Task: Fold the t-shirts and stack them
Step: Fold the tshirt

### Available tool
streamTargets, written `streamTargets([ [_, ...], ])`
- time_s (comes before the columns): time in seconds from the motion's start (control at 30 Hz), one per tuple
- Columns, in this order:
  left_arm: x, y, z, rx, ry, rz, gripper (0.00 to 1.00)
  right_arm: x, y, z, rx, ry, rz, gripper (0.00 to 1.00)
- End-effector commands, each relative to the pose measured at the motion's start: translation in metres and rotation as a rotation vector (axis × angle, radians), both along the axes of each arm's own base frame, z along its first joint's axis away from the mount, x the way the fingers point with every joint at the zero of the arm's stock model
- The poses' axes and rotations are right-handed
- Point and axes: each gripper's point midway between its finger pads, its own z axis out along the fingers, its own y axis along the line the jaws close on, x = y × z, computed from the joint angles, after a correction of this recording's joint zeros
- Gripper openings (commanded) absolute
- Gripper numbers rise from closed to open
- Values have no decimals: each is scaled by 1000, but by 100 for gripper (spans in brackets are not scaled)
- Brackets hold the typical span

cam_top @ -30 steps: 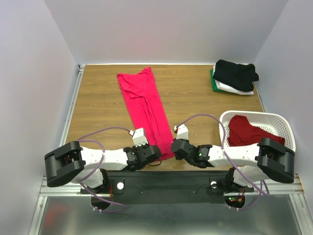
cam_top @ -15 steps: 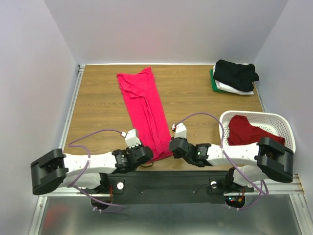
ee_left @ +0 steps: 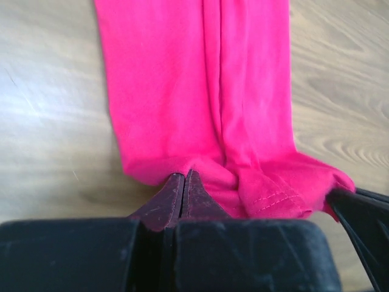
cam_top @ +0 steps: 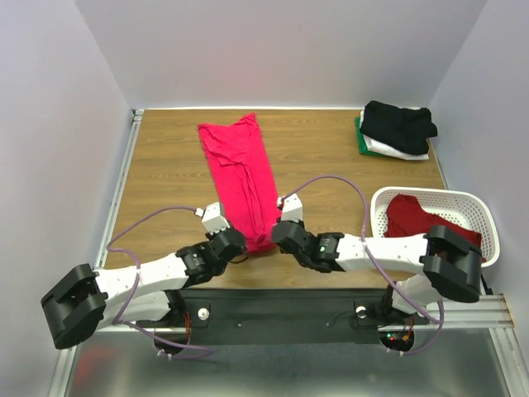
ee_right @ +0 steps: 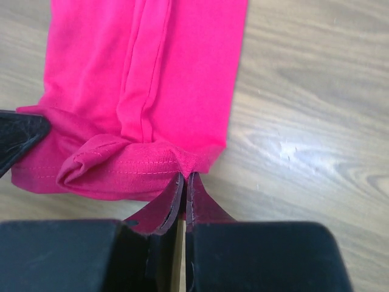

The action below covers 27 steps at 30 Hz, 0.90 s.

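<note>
Bright pink-red shirt (cam_top: 242, 178): lies as a narrow lengthwise-folded strip, running from the far edge to the near edge, left of centre. Crosswise fold not yet made. Left gripper (ee_left: 185, 179) and right gripper (ee_right: 184, 179) are each clenched on a near hem corner.

Far right corner: black shirt (cam_top: 401, 124) stacked over white shirt (cam_top: 401, 151) and green shirt (cam_top: 360, 139).

Basket (cam_top: 489, 219), near right edge: holds a crumpled darker red shirt (cam_top: 417, 219). Anything beneath it cannot be seen.

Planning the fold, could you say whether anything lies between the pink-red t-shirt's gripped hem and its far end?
Nothing visible does: the bright pink-red cloth t-shirt lies bare; the white perforated plastic basket and folded shirt stack sit to its right.
</note>
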Motion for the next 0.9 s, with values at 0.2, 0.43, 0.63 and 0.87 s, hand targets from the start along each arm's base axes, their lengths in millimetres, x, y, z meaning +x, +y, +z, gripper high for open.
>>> streamTargets([
  [0.2, 72, 13, 31, 98, -166, 8, 0, 66, 22, 11, -78, -94, -46, 1],
  [0.43, 117, 20, 47, 132, -201, 37, 0, 118, 26, 28, -68, -109, -59, 1],
  [0.63, 145, 33, 73, 124, -253, 82, 0, 159, 41, 44, -68, -137, -33, 1],
  [0.87, 181, 50, 78, 132, -263, 103, 0, 201, 55, 54, -65, -164, -9, 0],
])
